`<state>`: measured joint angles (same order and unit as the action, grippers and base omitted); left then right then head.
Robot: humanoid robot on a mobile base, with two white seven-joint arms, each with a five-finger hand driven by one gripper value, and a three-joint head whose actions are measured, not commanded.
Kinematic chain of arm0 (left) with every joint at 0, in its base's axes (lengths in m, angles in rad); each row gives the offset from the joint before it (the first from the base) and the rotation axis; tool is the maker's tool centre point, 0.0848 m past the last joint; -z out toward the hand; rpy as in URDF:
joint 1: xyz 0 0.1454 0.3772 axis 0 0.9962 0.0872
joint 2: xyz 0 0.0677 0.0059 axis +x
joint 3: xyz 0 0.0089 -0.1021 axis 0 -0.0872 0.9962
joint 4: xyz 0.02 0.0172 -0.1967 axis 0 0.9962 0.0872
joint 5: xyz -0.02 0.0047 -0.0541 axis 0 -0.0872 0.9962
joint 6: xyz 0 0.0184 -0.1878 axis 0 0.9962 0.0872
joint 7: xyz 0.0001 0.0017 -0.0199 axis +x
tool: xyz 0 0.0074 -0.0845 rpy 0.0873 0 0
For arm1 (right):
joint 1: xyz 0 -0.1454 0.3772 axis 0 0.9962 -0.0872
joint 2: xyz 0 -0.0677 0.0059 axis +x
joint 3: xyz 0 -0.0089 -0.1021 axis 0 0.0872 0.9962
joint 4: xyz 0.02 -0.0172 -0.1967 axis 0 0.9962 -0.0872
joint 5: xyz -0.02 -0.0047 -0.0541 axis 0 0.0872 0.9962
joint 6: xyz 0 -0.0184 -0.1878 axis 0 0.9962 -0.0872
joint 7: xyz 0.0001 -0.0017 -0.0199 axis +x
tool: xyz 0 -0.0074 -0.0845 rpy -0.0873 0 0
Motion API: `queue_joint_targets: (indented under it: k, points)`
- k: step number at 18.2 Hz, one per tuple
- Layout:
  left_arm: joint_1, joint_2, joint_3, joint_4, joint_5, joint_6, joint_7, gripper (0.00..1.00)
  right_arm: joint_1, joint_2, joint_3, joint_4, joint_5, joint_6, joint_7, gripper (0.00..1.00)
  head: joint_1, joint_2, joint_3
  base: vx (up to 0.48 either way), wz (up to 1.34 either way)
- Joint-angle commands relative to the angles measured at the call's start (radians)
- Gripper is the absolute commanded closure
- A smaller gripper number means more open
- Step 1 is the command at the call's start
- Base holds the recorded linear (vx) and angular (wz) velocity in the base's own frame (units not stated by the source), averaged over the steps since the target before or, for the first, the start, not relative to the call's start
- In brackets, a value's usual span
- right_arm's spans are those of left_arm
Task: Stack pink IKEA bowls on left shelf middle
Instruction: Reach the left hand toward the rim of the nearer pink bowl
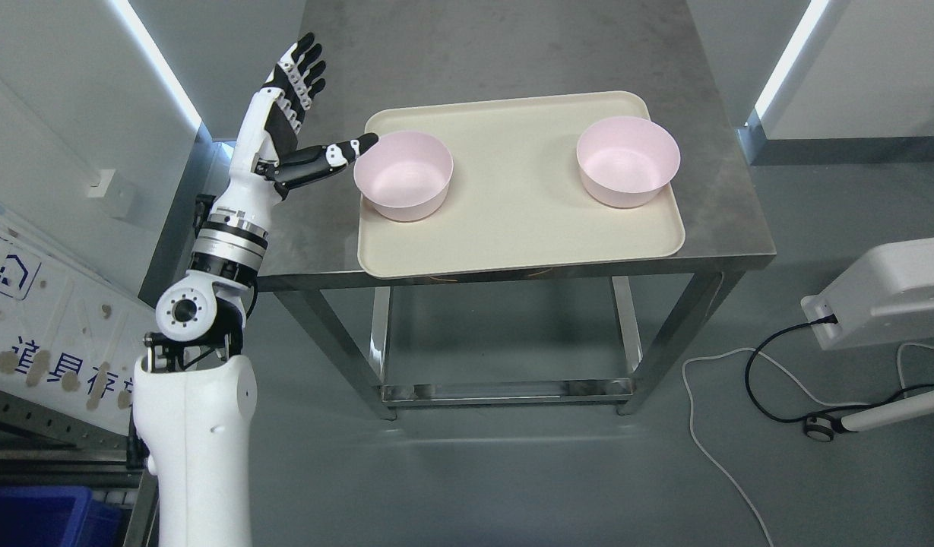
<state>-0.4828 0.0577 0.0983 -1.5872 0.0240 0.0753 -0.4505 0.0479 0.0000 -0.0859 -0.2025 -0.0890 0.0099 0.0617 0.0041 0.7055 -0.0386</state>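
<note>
The left hand (296,114) is spread and holds nothing, its thumb tip at the rim of the left bowl (403,184). Both pink bowls sit apart on the tray (512,243); the right bowl (627,160) stands alone.

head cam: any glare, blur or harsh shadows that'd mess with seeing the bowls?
Head view: sharp throughout, no motion blur on the left hand. Bright light strips at both upper corners; soft sheen on the steel table, not blown out. Both pink bowls, left and right, evenly lit on the tray, faint shadows.
</note>
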Motion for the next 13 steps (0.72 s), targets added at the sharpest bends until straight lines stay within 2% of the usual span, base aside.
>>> queue_joint_targets:
  k: [1, 5, 9, 13]
  points:
    - [-0.196, 0.221, -0.135, 0.222, -0.125, 0.058, -0.16, 0.0, 0.0, -0.017, 0.0, 0.0, 0.0, 0.002, 0.0, 0.0, 0.0, 0.0, 0.0, 0.0, 0.0]
    - [-0.279, 0.267, -0.19, 0.323, -0.202, 0.064, -0.233, 0.05, 0.0, -0.017, 0.0, 0.0, 0.0, 0.002, 0.0, 0.0, 0.0, 0.0, 0.0, 0.0, 0.0]
    - [-0.286, 0.267, -0.294, 0.357, -0.256, 0.064, -0.29, 0.12, 0.0, -0.017, 0.0, 0.0, 0.0, 0.002, 0.0, 0.0, 0.0, 0.0, 0.0, 0.0, 0.0]
    - [-0.287, 0.242, -0.298, 0.408, -0.337, 0.063, -0.332, 0.2, 0.0, -0.017, 0.0, 0.0, 0.0, 0.002, 0.0, 0.0, 0.0, 0.0, 0.0, 0.0, 0.0]
